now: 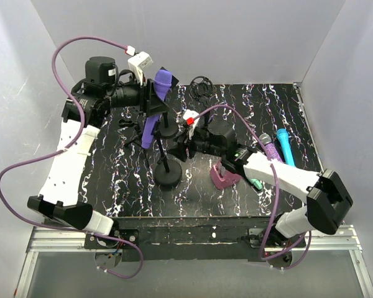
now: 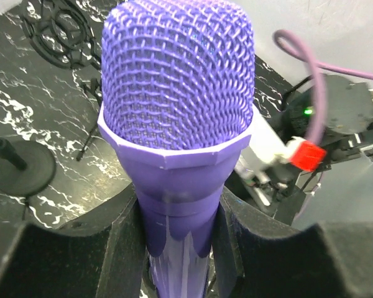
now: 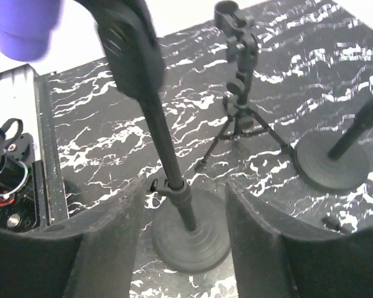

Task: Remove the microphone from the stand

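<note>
My left gripper [image 2: 180, 214] is shut on the purple microphone [image 2: 177, 81], just below its mesh head. From above, the microphone [image 1: 155, 108] hangs tilted over the back left of the table, head up, in that gripper [image 1: 150, 102]. Its blurred lower end [image 3: 25, 25] shows just left of the stand's black clip [image 3: 127, 49]. The black stand [image 3: 168, 161] rises from a round base [image 3: 189, 239]. My right gripper [image 3: 185, 186] is open, with the pole just ahead of its fingertips. From above, the right gripper [image 1: 173, 151] sits by the stand [image 1: 168, 177].
A second round-base stand [image 1: 168, 131] and a small tripod [image 3: 242, 118] stand behind. A black ring mount [image 1: 201, 85] lies at the back. A grey-purple mic [image 1: 270, 149], a blue one [image 1: 285, 146], a green one [image 1: 255, 183] and a maroon holder [image 1: 224, 177] lie by the right arm.
</note>
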Tool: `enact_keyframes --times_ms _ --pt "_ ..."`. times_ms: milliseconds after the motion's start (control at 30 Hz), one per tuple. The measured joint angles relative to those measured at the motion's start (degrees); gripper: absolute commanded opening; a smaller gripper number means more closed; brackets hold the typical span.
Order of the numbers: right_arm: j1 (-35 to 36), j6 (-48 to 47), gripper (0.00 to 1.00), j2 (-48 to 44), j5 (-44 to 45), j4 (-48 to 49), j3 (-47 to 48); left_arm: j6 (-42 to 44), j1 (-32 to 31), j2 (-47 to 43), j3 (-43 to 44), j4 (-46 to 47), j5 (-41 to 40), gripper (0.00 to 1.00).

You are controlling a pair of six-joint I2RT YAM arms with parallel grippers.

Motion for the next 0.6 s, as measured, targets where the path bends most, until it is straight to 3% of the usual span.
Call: enact_keyframes --times_ms 67,300,467,600 --pt "0.02 -0.7 0.8 -1.44 -2.05 0.28 0.0 -0.98 0.0 0.02 -2.43 0.81 0.22 0.0" --pt "0.11 1.09 0.85 0.52 -6.08 3.56 1.11 -2.25 0.0 0.5 -3.52 3.06 1.07 0.0" --pt "0.11 4.24 0.74 5.07 -5.99 6.27 4.31 -2.23 0.0 0.5 -3.52 3.56 1.11 0.0" --pt "0.11 5.22 0.47 7.65 -4.7 7.91 6.99 -2.23 0.0 0.52 -3.52 3.54 0.94 0.0"
